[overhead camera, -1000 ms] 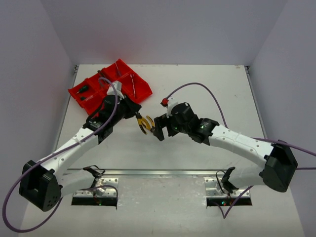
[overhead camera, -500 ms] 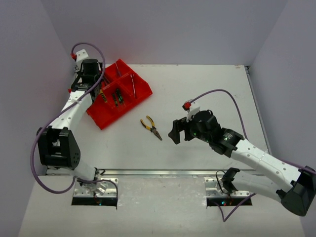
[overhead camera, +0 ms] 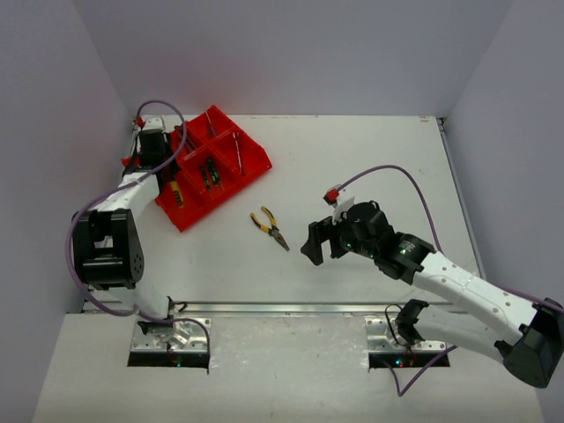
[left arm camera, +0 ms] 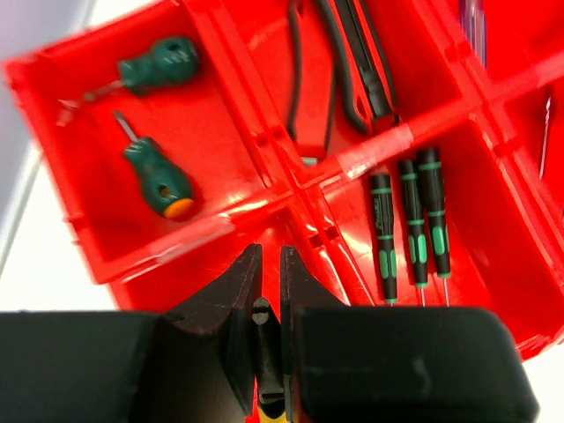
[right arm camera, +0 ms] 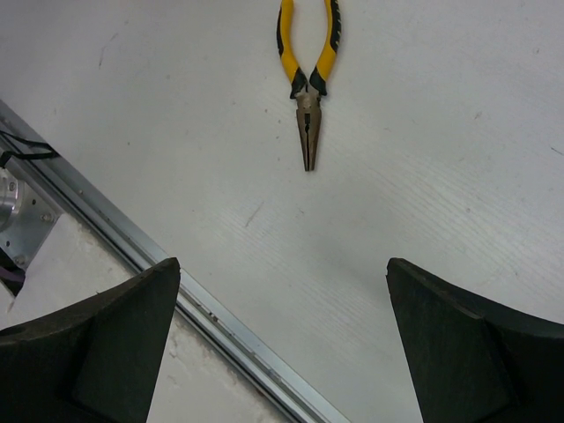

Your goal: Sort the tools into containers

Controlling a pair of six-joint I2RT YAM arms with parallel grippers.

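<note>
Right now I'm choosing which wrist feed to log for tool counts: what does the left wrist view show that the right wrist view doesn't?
Only left wrist: the red tray with two stubby green screwdrivers, three slim green-black screwdrivers and black-handled tools in separate compartments, and the left gripper nearly shut on a dark, yellow-tipped tool. Only right wrist: yellow-handled pliers lying loose, a metal rail, and the right gripper wide open. Both: a patch of white table, no tool in common.

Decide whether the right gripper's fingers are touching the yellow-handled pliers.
Apart. The right wrist view shows bare table between the pliers and both fingers.
</note>
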